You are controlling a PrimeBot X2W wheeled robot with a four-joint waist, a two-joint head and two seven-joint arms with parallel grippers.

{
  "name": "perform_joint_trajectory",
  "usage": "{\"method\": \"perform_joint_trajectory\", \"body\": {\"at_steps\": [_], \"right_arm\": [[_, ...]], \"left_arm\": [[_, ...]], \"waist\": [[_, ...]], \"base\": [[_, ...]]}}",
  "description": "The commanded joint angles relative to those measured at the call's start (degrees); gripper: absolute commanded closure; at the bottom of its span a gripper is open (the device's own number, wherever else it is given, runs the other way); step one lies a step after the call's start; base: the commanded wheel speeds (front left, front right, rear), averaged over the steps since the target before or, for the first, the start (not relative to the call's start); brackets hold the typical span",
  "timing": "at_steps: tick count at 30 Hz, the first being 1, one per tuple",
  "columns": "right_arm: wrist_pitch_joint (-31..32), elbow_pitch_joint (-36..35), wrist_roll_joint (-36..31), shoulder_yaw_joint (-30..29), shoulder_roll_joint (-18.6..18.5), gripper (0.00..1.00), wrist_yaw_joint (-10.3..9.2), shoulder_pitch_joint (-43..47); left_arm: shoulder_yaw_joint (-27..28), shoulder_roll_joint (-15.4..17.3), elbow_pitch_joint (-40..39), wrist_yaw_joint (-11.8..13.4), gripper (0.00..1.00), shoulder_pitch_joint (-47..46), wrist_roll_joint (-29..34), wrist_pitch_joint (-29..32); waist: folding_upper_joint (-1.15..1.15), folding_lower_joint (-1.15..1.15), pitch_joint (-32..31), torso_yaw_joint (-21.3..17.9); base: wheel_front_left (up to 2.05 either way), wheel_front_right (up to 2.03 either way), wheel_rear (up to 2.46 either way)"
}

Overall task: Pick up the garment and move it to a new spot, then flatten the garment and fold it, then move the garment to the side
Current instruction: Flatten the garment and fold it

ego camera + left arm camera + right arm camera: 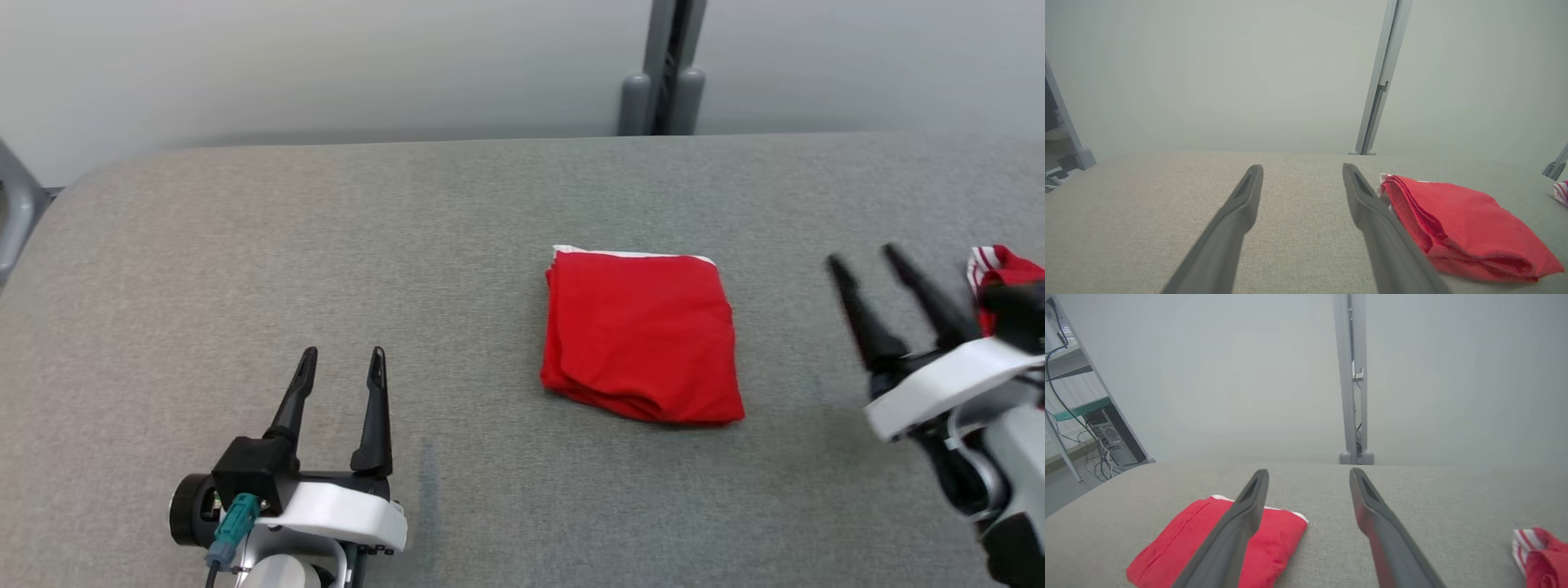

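The red garment with red-and-white striped trim [1002, 273] lies bunched at the right edge of the grey fabric-covered desk [245, 245]. It is just behind the right end effector [862, 257] and partly hidden by it. This end effector has its fingers spread wide, w/ nothing between them. The left end effector [343, 355], at lower left, is also spread & empty. In the desk's middle lies a folded red cloth with a white edge [641, 335], approx. square, apart from both.

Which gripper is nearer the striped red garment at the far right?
Right. The right gripper is just to the left of the striped garment, close beside it. The left gripper is far off, on the other side of the folded red cloth.
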Motion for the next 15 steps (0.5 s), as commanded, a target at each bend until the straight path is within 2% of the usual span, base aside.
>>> {"method": "perform_joint_trajectory", "body": {"at_steps": [1, 5, 9, 15], "right_arm": [[-0.3, -0.9, -1.8, -2.8, 0.5, 0.00, -0.03, 1.3], [-0.3, -5.2, -9.7, -13.8, 3.2, 0.00, -0.03, 6.1], [-0.3, -9.2, -16.1, -21.7, 7.7, 0.00, -0.02, 10.5], [-0.3, -12.2, -22.4, -26.0, 11.7, 0.00, -0.03, 14.6]], "left_arm": [[0.4, 0.2, -0.3, -0.2, 0.00, -0.6, 0.5, -0.2], [1.2, 0.2, -1.2, -0.2, 0.00, -0.6, 0.7, -0.2], [1.9, 0.2, -2.0, -0.5, 0.00, -0.7, 1.0, -0.2], [2.1, 0.2, -2.3, -0.2, 0.00, 0.3, 0.6, -0.2]], "waist": [[0.00, 0.00, 0.4, -0.9], [0.00, 0.00, 0.8, -2.1], [0.00, 0.00, 1.2, -3.0], [0.00, 0.00, 0.8, -3.5]], "base": [[0.00, 0.00, 0.00], [0.00, 0.00, 0.00], [0.00, 0.00, 0.00], [0.00, 0.00, 0.00]]}}
